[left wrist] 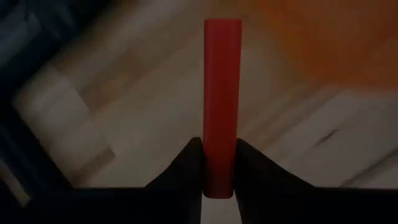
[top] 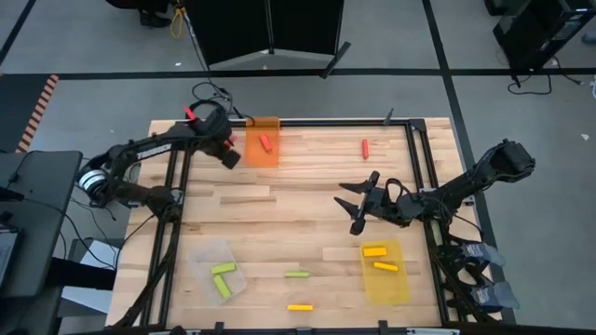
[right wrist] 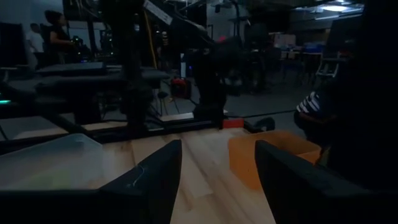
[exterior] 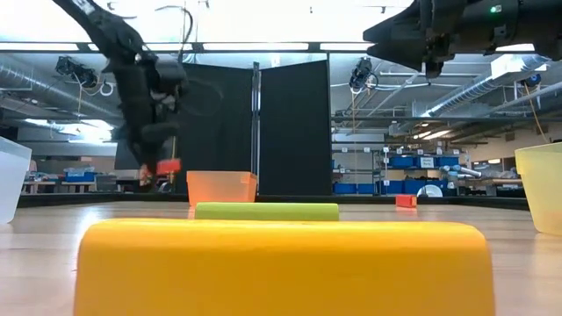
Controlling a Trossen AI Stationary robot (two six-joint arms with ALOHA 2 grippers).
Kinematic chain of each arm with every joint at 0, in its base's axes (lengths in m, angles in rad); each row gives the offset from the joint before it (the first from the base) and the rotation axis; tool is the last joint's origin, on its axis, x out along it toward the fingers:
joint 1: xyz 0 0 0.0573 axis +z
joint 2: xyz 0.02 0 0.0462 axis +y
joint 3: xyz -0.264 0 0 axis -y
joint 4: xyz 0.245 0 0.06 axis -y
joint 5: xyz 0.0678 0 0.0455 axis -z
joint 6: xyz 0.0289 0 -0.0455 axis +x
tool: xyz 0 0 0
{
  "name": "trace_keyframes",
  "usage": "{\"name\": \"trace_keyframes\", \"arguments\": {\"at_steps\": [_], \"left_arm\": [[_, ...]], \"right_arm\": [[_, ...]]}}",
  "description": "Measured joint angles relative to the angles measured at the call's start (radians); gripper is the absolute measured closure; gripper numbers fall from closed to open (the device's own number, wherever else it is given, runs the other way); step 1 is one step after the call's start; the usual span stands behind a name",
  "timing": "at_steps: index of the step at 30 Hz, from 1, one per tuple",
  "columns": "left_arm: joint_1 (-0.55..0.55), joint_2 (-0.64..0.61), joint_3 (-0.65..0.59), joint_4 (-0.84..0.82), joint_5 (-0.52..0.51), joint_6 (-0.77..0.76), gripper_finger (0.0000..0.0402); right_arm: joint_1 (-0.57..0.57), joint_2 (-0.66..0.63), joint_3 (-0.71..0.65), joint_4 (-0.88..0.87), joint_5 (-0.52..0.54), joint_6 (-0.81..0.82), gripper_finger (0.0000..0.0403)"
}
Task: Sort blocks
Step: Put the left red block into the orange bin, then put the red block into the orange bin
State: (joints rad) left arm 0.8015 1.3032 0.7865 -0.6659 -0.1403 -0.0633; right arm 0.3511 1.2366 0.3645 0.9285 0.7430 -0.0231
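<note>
My left gripper [top: 230, 156] hangs above the table just left of the orange bin [top: 263, 141] and is shut on a red block [left wrist: 222, 93], also seen in the low view [exterior: 169, 164]. One red block [top: 265, 142] lies inside the orange bin, and another [top: 365, 147] lies on the table towards the far edge. A green block [top: 297, 274] and a yellow block [top: 300, 306] lie flat near the near edge. My right gripper [top: 358, 205] is open, raised over the table's middle right, touching nothing. My left gripper pinches the red block by one end [left wrist: 219, 177] between its two fingers [left wrist: 188, 168]. The bar runs crosswise to the fingers and sticks out to one side of them. It is lifted clear of the table, beside the orange bin.
A clear bin [top: 207, 253] near the left front holds green blocks [top: 223, 277]. A yellow bin [top: 384, 287] near the right front holds two yellow blocks [top: 374, 251]. Black frame rails run along the table's sides. Bare wood lies between the bins in the middle.
</note>
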Motion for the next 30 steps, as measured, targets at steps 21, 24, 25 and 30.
{"name": "trace_keyframes", "arguments": {"at_steps": [21,24,25,30], "left_arm": [[-0.168,0.181,0.022,0.519,0.100,-0.183,0.0339],[-0.173,0.191,0.022,0.514,0.101,-0.184,0.0292],[-0.176,0.191,0.022,0.520,0.102,-0.184,0.0267],[-0.192,0.182,0.025,0.562,0.120,-0.166,0.0152]], "right_arm": [[-0.033,0.000,0.001,0.020,-0.001,0.005,0.0188],[-0.033,0.000,0.001,0.020,-0.002,0.006,0.0188],[-0.033,0.000,0.001,0.020,-0.002,0.005,0.0188],[-0.033,0.000,0.001,0.016,-0.003,0.025,0.0188]]}}
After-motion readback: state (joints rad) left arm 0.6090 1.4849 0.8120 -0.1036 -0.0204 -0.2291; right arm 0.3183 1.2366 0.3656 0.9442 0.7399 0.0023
